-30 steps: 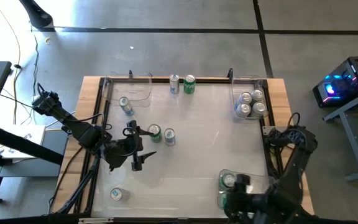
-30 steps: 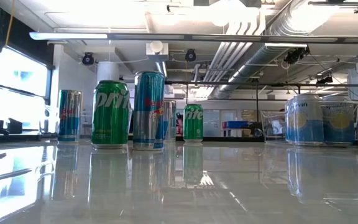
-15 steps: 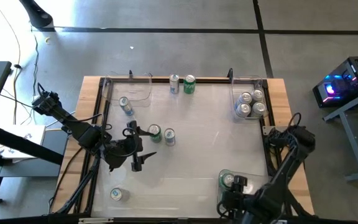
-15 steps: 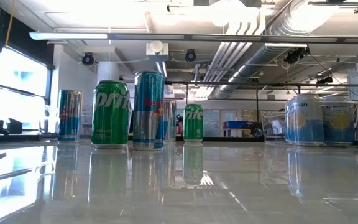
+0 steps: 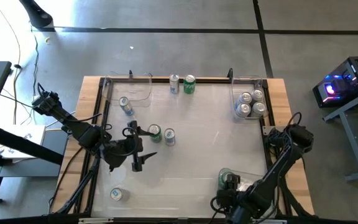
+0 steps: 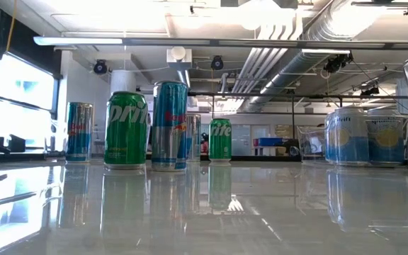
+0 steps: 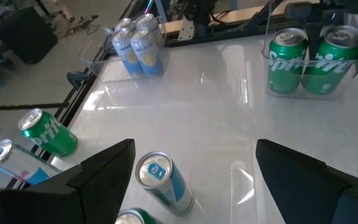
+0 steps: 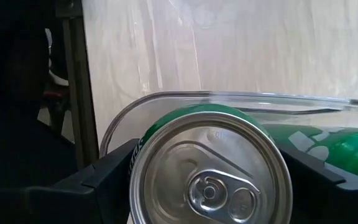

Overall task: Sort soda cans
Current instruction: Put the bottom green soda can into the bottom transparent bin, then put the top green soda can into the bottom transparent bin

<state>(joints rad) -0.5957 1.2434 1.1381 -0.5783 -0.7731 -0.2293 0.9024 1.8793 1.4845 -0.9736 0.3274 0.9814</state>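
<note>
Soda cans are partly sorted: silver-white cans [image 5: 251,102] are gathered in the far right bin [image 5: 234,102]; green cans [image 7: 316,59] sit in the near right bin [image 5: 219,182]; six loose cans are left on the table [image 5: 197,143], among them a green and blue pair [image 5: 161,134] at centre; the right end effector [image 8: 207,180] straddles a green can [image 8: 210,168] in its bin, jaws spread wide; the left end effector [image 5: 135,147] hangs released beside the centre pair.

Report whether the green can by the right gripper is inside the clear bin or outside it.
Inside. The right wrist view shows the green can standing upright within the clear bin, whose curved rim wraps behind it; the right gripper straddles the can.
</note>
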